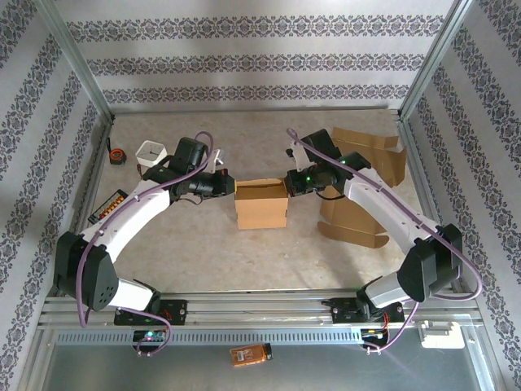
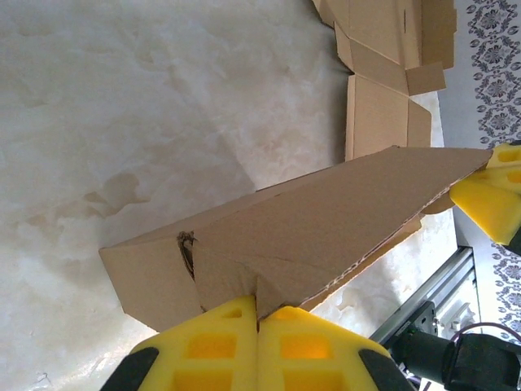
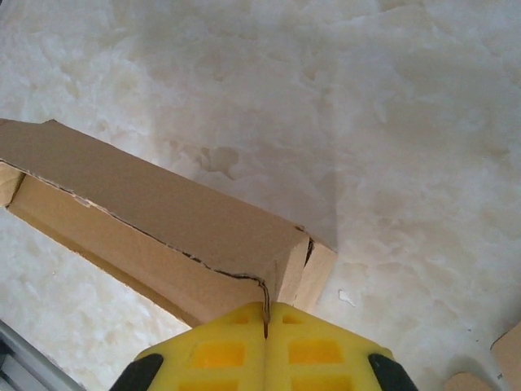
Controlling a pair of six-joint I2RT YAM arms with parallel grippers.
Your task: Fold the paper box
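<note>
pale mottled tabletop (image 1: 203, 252) — damask-striped wallpaper (image 1: 244, 61) on three sides (aluminium frame posts (image 1: 75, 61) at the corners)

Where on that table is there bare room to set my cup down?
Bare: the front strip between the box and the rail, and the back strip behind the box. Crowded: flat cardboard on the right, white tub and tape measure back left.

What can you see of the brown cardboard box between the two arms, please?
The cardboard box is plain brown, partly folded into a boxy shape with its walls up. It rests on the pale table at mid-workspace, apart from the flat blanks to its right. The left jaws are shut on its left edge and the right jaws on its right edge; one corner looks frayed.
</note>
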